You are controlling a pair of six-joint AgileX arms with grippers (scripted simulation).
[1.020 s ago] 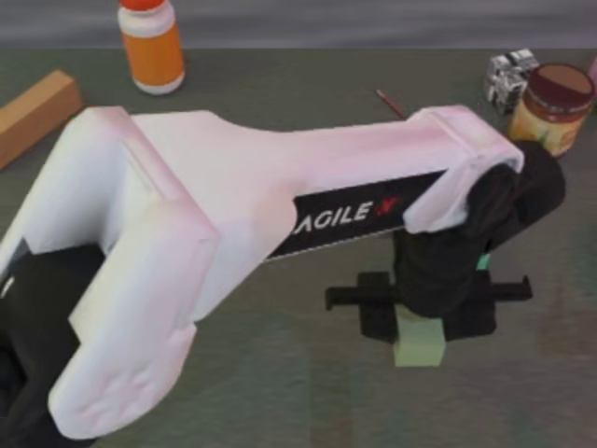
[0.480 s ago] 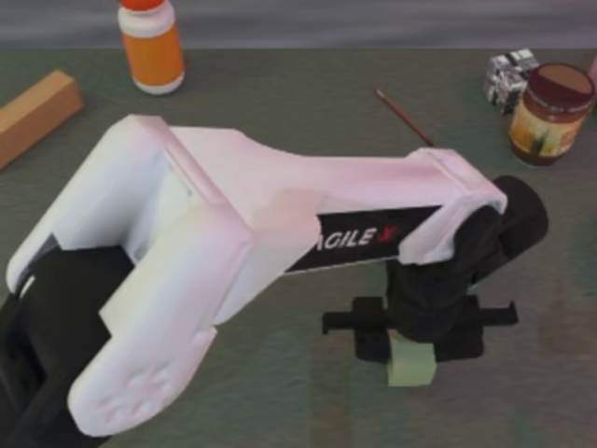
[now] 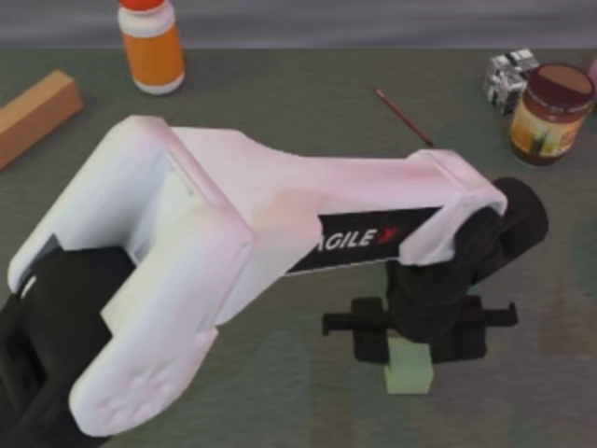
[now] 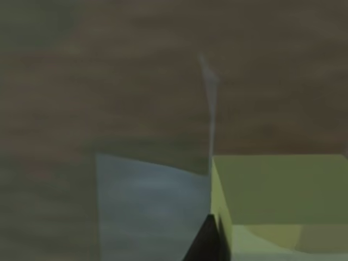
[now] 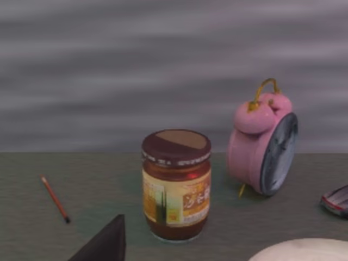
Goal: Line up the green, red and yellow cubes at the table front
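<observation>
One arm is doing the work: the left arm [image 3: 252, 233] is reaching across the table [image 3: 280, 401] with the left gripper [image 3: 409, 341] hanging over the green cube [image 3: 409, 376], which is sitting near the front edge, a little right of centre. The fingers are hidden under the wrist from above, and the wrist view is showing only a dark tip beside the cube's face, so whether they are apart or clamped on it cannot be told. The right gripper is not showing in the top view; its camera is looking at the jar [image 5: 176, 185], the alarm clock [image 5: 265, 147] and the pencil [image 5: 55, 198].

As a judgement, lifting away while a finger is touching the cube could be dragging or twisting it out of line, spoiling the row's first place.

Against half a second ago the arm is barely shifting, while the cube is showing squarer and slightly lower beneath the gripper. Red and yellow cubes are not appearing anywhere.
</observation>
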